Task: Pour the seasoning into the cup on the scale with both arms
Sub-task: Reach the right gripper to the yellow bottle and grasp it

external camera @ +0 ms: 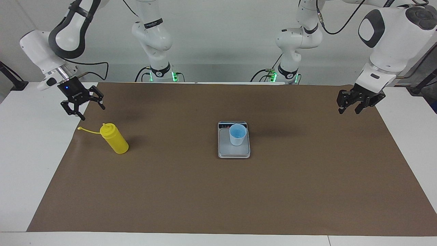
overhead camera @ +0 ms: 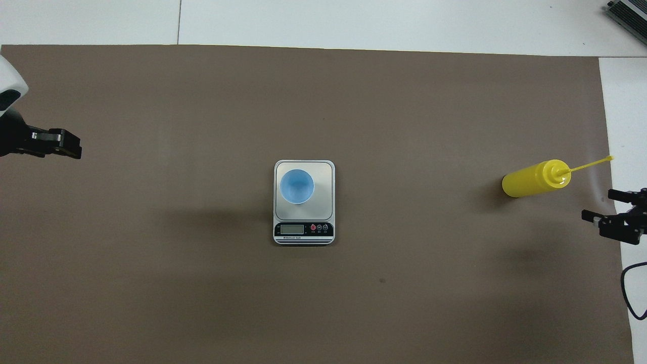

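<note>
The yellow seasoning bottle (external camera: 114,139) (overhead camera: 532,179) stands on the brown mat toward the right arm's end, its cap strap (external camera: 89,131) sticking out sideways. The light blue cup (external camera: 237,134) (overhead camera: 296,186) stands on the plate of the silver-grey scale (external camera: 234,151) (overhead camera: 323,171) at the mat's middle, with the display strip on the robots' side. My right gripper (external camera: 93,113) (overhead camera: 598,203) hangs open and empty over the mat's edge, beside the bottle and apart from it. My left gripper (external camera: 349,111) (overhead camera: 65,145) hangs open and empty over the mat's edge at the left arm's end.
The brown mat (external camera: 218,198) covers most of the white table (external camera: 30,164). A black cable (overhead camera: 632,298) loops at the right arm's end. A grey device (overhead camera: 629,15) sits at the table's corner farthest from the robots.
</note>
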{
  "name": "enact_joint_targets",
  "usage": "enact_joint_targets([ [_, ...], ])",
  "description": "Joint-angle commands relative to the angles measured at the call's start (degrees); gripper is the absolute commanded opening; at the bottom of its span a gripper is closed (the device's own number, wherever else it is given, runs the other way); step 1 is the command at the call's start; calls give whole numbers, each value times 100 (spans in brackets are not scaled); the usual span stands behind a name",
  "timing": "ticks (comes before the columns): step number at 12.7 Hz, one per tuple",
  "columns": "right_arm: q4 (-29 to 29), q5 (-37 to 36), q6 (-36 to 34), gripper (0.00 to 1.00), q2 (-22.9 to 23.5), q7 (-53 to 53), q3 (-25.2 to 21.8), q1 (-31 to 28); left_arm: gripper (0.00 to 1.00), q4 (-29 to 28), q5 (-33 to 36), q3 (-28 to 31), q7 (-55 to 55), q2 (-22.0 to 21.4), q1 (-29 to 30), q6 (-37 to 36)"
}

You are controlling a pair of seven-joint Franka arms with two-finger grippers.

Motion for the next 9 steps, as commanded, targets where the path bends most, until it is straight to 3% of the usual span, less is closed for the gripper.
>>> enact_joint_targets([
  [1, 0, 669, 103, 100, 283, -844, 45, -76, 62, -894, -80, 63, 187, -408, 75, 564],
  [3, 0, 1162, 129, 100, 468, -1460, 53, -76, 63, -1413, -80, 63, 187, -584, 181, 1047],
  [7, -9, 1901, 68, 100, 890, -2470, 53, -50, 68, -1450, -80, 11, 178, -611, 190, 1119],
  [9, 0, 2191, -72, 100, 1144, -2893, 62, -59, 79, -1433, -80, -33, 178, -602, 182, 1119],
])
